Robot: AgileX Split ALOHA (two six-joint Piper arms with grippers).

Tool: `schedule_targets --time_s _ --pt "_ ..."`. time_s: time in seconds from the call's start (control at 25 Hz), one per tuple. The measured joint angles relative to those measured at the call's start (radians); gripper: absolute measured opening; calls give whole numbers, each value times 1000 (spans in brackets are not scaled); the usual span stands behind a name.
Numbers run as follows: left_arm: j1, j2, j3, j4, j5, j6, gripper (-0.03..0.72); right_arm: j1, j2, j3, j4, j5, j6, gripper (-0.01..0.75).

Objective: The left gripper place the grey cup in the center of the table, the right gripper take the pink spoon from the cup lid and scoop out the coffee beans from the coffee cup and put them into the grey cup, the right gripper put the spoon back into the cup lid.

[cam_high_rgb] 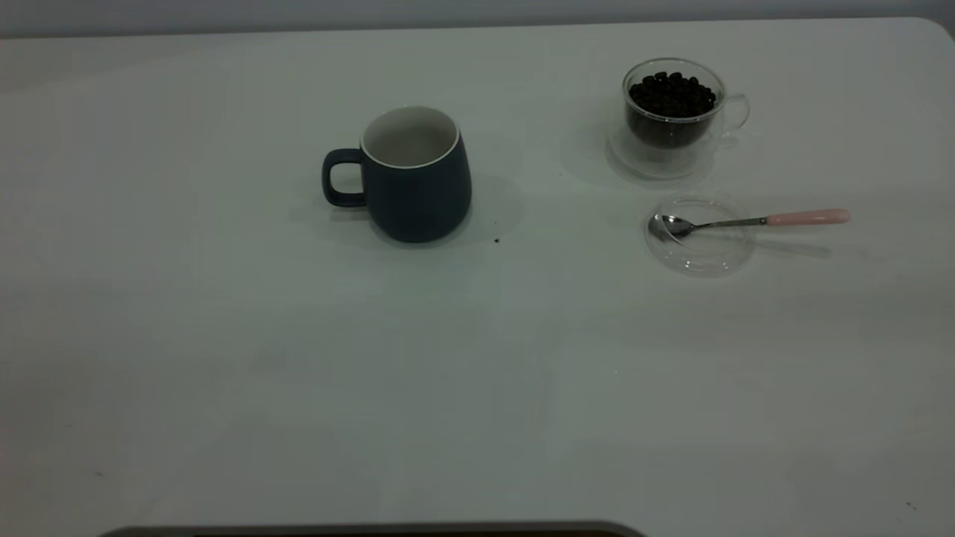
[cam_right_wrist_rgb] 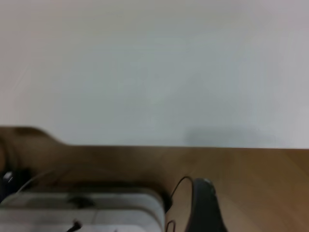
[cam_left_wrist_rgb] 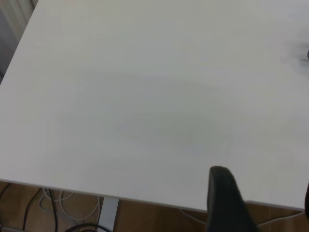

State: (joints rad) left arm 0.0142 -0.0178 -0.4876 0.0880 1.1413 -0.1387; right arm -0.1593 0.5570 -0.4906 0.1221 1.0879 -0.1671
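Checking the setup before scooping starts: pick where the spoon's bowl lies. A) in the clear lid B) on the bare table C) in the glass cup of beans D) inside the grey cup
A: the spoon has its metal bowl resting in the lid, with the pink handle reaching out past the rim toward the right, away from the grey cup and the glass cup.

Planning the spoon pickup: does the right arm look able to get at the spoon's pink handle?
Probably yes. The spoon lies with its bowl in the clear lid, the pink handle sticking out over bare table toward the right. Nothing crowds it; the glass cup of beans stands apart behind.
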Motion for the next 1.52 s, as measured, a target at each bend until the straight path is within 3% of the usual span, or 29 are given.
schedule_targets --time_s 0.72,0.88,1.12,1.52 --pt "0 0 0 0 0 0 451 0 -520 20 -37 34 60 578" --pt "0 0 0 0 0 0 451 10 -526 20 -32 34 60 578" --pt "0 0 0 0 0 0 451 98 -529 20 -17 34 60 578" --pt "0 0 0 0 0 0 451 100 -529 20 -16 35 60 578"
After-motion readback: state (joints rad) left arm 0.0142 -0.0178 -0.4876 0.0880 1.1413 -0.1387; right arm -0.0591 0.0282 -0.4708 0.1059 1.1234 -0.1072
